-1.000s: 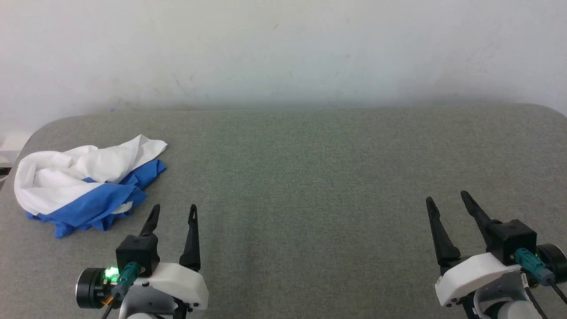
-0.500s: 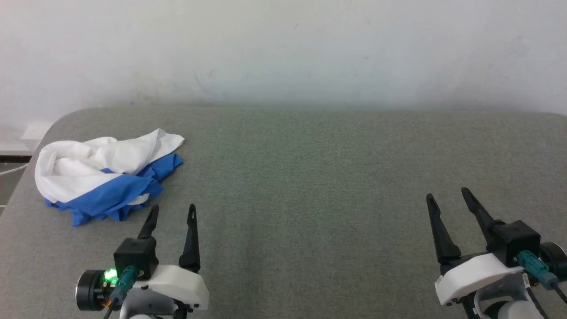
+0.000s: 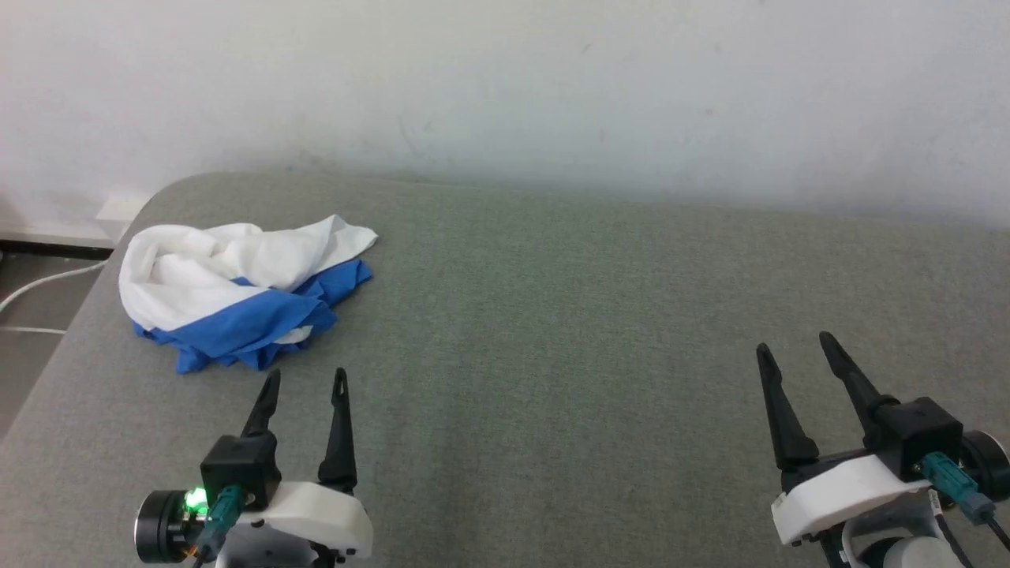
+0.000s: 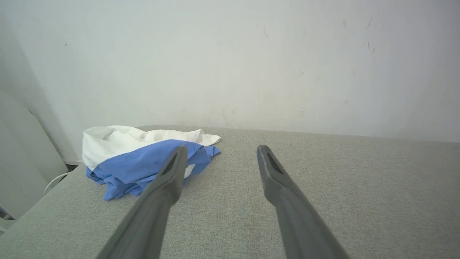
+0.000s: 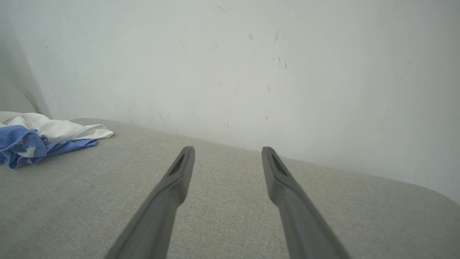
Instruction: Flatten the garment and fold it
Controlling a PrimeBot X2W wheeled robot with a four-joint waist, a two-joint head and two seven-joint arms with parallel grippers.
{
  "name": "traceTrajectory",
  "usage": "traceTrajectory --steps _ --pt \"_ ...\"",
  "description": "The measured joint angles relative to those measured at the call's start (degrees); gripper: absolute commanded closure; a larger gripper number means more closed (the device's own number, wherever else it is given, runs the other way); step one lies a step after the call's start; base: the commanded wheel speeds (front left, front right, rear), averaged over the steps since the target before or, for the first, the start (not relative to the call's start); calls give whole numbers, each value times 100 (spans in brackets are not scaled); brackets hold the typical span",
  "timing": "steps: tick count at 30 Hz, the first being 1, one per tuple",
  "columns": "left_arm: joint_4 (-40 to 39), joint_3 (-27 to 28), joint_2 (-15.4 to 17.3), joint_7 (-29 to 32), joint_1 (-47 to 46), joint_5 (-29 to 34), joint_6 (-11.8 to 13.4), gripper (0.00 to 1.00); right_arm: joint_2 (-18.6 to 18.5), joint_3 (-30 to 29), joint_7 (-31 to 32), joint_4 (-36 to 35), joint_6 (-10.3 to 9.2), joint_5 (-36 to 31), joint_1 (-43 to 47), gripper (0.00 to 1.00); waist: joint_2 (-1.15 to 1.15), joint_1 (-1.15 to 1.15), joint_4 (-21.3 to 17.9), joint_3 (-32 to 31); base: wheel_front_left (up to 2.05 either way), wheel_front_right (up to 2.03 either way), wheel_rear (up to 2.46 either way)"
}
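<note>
The garment (image 3: 237,288) lies crumpled in a white and royal-blue heap at the far left of the grey padded table (image 3: 552,315). My left gripper (image 3: 306,378) stands open just in front of the heap's right end, apart from it, fingers pointing away from me. In the left wrist view the garment (image 4: 136,158) sits ahead and left of my left gripper (image 4: 221,153). My right gripper (image 3: 795,345) stands open far to the right over bare table. The right wrist view has the garment (image 5: 43,138) at its left edge, well away from my right gripper (image 5: 228,153).
A white wall (image 3: 505,87) rises right behind the table's far edge. The table's rounded left corner (image 3: 150,201) drops to a floor with a white cable (image 3: 39,288) on it. Bare grey surface stretches between the two grippers.
The camera has turned left, so the whole picture has shifted right and the floor at the left has come into sight. Both grippers stay open and the garment lies as before.
</note>
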Motion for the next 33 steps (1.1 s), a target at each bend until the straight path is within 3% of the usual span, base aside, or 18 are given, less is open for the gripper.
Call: traceTrajectory --steps 33 --pt "-85 -91 -1 -407 107 -122 149 0 1 152 -396 -66 0 69 19 0 0 0 1162 -19 0 0 0"
